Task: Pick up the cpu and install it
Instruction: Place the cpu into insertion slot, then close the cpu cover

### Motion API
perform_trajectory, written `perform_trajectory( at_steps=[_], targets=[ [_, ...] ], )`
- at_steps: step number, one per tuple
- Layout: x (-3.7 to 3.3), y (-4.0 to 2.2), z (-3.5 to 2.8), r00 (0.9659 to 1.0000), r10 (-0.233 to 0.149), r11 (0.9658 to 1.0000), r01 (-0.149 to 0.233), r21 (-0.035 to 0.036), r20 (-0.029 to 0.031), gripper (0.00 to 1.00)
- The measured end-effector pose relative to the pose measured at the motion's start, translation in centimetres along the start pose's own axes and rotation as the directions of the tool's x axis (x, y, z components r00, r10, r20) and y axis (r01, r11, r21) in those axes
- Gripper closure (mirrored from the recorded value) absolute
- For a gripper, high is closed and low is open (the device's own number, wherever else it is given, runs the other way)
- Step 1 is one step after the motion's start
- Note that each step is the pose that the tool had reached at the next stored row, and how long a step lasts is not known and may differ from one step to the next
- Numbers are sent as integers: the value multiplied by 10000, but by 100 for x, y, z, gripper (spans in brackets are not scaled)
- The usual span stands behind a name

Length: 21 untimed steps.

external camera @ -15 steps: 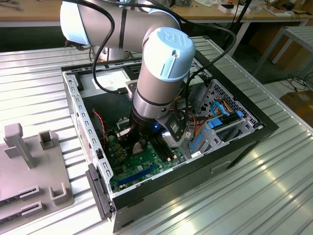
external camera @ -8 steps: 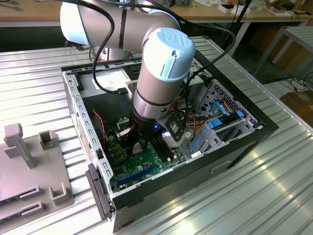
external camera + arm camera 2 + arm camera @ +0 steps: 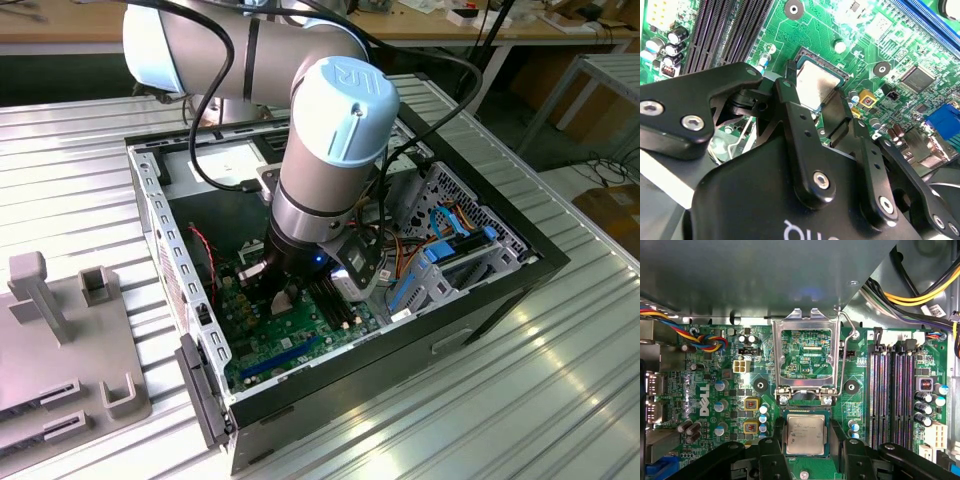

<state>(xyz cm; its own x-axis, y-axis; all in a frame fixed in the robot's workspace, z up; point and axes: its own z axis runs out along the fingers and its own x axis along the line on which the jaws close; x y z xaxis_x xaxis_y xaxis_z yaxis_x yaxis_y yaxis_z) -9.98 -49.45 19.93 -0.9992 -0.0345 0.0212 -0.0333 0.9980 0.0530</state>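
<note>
Silver-grey and square, the cpu (image 3: 805,435) shows in the first wrist view pinched at two opposite edges by the black fingers (image 3: 772,456), directly over the socket (image 3: 805,412). I cannot tell whether it is already seated. Beyond it the load plate (image 3: 802,352) is swung open and its wire lever (image 3: 842,365) is raised, so nothing covers the socket. Doing this step well probably means keeping the chip flat, its edges square to the socket frame, and setting it straight down without sliding or pressing, since socket contacts likely bend easily. The memory slots (image 3: 892,390) lie to one side, and the coloured wires (image 3: 710,342) are well apart.

In the second wrist view the cpu (image 3: 815,85) lies between the fingers (image 3: 795,115), with a dark grey socket frame visible along its far edges. A yellow component (image 3: 867,100) sits just beside one finger, so clearance there looks tight.

In the exterior view the arm (image 3: 330,150) reaches down into the open computer case (image 3: 400,370) on the ribbed metal surface (image 3: 520,420). The case walls, the orange cables (image 3: 400,250) and a blue drive bracket (image 3: 440,265) crowd it on the exterior view's right. A grey fixture (image 3: 60,340) stands well apart on the exterior view's left.
</note>
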Motion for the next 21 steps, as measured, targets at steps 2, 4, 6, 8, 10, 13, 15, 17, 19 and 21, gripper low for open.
perform_trajectory(
  at_steps=[2, 4, 6, 8, 10, 13, 15, 17, 19, 21],
  targets=[
    [0, 0, 0, 10000, 0, 10000, 0, 0, 0, 55],
    [0, 0, 1, 10000, 0, 10000, 0, 0, 1, 41],
    [1, 7, -128, 10000, 1, 10000, -1, 0, -5, 41],
    [1, 8, -155, 10000, 1, 10000, -1, 1, -9, 73],
    [2, 9, -170, 10000, 1, 10000, -1, 0, -9, 85],
    [1, 10, -178, 10000, 0, 10000, 0, -4, -7, 89],
    [2, 10, -182, 10000, 1, 10000, -1, 0, -9, 89],
    [2, 10, -190, 10000, 1, 10000, -1, -1, -9, 89],
    [2, 11, -194, 10000, 0, 10000, 0, -1, -8, 89],
    [2, 11, -197, 10000, 0, 10000, 0, -1, -9, 89]
  ],
)
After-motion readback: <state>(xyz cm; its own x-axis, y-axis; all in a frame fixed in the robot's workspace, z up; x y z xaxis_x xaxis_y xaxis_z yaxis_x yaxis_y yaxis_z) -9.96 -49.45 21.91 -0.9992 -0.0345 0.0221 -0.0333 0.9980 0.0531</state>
